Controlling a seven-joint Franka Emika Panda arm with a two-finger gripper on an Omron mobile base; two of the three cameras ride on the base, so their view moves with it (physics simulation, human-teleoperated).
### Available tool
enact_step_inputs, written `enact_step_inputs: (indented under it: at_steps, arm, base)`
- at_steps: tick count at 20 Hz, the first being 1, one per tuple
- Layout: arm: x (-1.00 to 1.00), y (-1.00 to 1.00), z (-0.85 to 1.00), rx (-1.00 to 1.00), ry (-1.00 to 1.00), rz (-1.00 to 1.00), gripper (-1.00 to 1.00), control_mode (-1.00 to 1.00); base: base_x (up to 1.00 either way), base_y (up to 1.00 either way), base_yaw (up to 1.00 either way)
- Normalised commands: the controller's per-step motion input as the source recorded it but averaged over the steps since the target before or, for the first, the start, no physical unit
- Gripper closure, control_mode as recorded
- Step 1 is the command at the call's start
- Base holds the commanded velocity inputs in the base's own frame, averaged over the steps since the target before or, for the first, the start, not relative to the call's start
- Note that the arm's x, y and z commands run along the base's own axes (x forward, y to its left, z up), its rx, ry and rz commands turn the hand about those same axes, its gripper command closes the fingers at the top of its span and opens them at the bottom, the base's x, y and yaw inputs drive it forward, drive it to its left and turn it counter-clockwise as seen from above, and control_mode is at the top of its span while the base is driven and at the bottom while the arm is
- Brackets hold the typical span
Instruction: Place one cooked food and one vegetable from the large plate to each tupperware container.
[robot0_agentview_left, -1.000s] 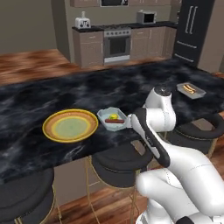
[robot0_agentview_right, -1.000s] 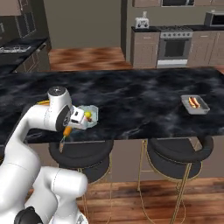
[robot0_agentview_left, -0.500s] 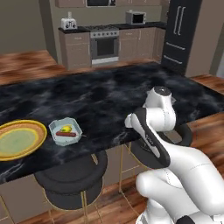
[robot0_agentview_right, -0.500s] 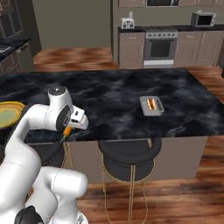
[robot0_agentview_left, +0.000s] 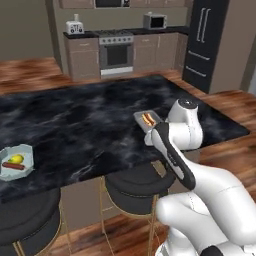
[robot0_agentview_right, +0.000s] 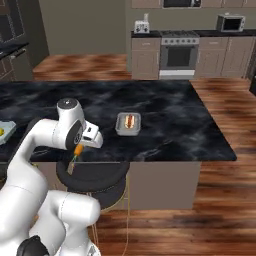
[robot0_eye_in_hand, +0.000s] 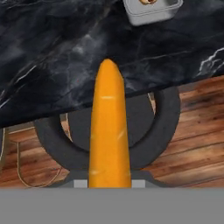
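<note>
Shifted since a second ago: my base has driven right along the black marble table (robot0_agentview_right: 165, 120), leaving the first pale blue-grey tub (robot0_agentview_left: 15, 162), holding a sausage and a yellow vegetable, far to my left. My hand (robot0_agentview_right: 75, 159) is clamped on a long orange carrot (robot0_eye_in_hand: 108, 127), hanging off the table's near edge. Second pale blue-grey tub (robot0_agentview_right: 128, 123), already holding a hot dog, lies just ahead, so I judge the carrot is bound there.

I find no legible text, label, brand, number or sign on anything around me in this kitchen today.
</note>
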Motion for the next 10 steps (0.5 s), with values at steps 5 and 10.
enact_step_inputs:
  at_steps: [5,10]
  arm:
    - [0.00,0.00,0.00,0.00,0.00,0.00,1.00,1.00]
    - [0.00,0.00,0.00,0.00,0.00,0.00,1.00,1.00]
  base:
    - [0.25,-0.97,0.36]
    - [0.29,-0.71,0.50]
